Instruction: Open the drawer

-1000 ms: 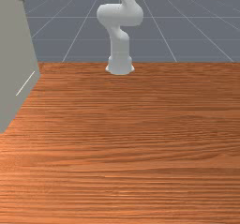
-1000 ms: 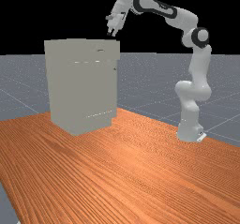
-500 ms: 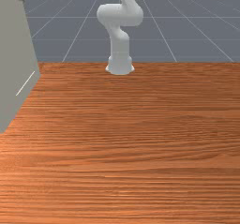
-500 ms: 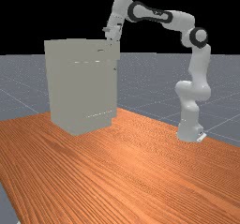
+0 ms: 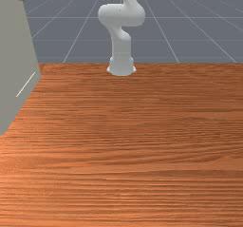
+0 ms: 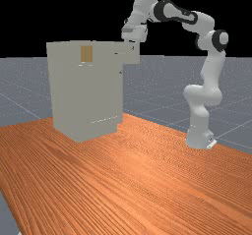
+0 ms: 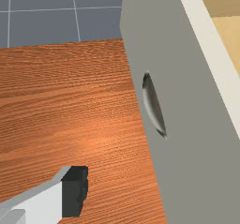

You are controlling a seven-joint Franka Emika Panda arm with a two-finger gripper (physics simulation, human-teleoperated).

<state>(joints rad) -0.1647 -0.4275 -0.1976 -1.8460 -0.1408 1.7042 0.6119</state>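
1. From here I'm seeing the drawer (image 6: 132,58) standing partly open at the top of the grey cabinet (image 6: 83,94), projecting toward the far view's right. How far its travel is reaching, I can't judge.
2. My gripper (image 6: 130,46) is hanging right over the drawer's projecting end, with the arm (image 6: 176,13) arching in from the far view's right.
3. I'm holding the fingers apart. In the wrist view, one finger (image 7: 40,202) with a black pad (image 7: 75,191) is standing outside the drawer front, a gap of table (image 7: 93,120) lying between them. Where the second finger is resting, or whether it's touching the drawer, I can't make out.
4. The curved metallic handle (image 7: 154,105) is sitting on the drawer's outer face, clear of that visible finger.
5. Beyond the front's pale upper edge (image 7: 206,42), I'm catching a yellowish bit of the interior (image 7: 229,33), mostly cut off.
6. In the front view, the cabinet is running off the left edge, the drawer is getting cropped at the upper left corner, and the arm is leaving through the top.
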